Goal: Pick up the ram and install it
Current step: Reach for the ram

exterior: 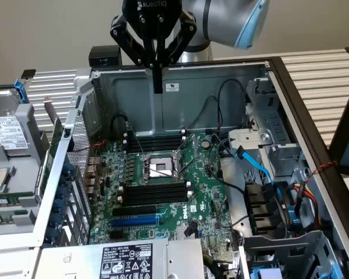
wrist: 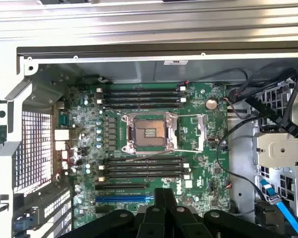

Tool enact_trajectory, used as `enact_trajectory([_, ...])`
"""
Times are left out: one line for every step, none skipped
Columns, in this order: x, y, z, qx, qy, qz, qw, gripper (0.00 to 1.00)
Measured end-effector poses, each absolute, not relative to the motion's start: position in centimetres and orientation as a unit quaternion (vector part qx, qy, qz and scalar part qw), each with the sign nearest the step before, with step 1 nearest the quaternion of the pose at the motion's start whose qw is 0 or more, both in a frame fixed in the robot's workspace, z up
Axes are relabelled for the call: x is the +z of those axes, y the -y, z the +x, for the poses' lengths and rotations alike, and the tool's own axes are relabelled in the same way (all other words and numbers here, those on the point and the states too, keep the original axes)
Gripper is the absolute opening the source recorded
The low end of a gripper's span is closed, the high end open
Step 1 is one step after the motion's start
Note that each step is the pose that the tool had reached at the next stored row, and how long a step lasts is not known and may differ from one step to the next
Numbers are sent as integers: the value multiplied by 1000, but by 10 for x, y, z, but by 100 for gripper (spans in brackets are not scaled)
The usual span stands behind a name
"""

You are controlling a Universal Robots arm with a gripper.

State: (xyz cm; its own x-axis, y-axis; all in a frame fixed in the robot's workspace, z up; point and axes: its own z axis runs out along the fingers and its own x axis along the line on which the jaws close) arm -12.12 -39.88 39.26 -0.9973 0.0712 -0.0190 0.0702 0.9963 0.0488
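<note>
My gripper [exterior: 157, 87] hangs above the open computer case, over its back wall, with its two black fingers pressed together and nothing visible between them. In the wrist view the fingertips [wrist: 164, 198] also meet, over the near edge of the green motherboard [wrist: 193, 148]. Long black memory slots lie in two banks on either side of the CPU socket [exterior: 160, 167]: one bank [exterior: 154, 142] behind it, one [exterior: 154, 195] in front. All the slots look empty. Narrow dark-green board strips [exterior: 1, 201] lie outside the case at the exterior view's far left; I cannot tell whether they are the ram.
A blue expansion slot [exterior: 134, 221] runs in front of the near memory bank. Black and blue cables [exterior: 256, 165] and drive bays [exterior: 267, 215] crowd the exterior view's right. A power supply [exterior: 128, 261] sits at the front. A hard drive [exterior: 9, 131] rests outside on the left.
</note>
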Motion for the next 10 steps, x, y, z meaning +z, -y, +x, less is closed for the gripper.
enact_trajectory([393, 399, -121, 24, -999, 35, 10, 11])
enact_trajectory([393, 399, -121, 24, -999, 35, 10, 11])
enact_trajectory([393, 399, -121, 24, -999, 35, 10, 11])
enact_trajectory([393, 399, -121, 24, -999, 35, 10, 11])
enact_trajectory([393, 399, -121, 24, -999, 35, 10, 11])
enact_trajectory([393, 399, -121, 24, -999, 35, 10, 11])
enact_trajectory([393, 399, -121, 24, -999, 35, 10, 11])
enact_trajectory([393, 399, -121, 24, -999, 35, 10, 11])
enact_trajectory([393, 399, -121, 24, -999, 35, 10, 11])
enact_trajectory([393, 399, -121, 24, -999, 35, 10, 11])
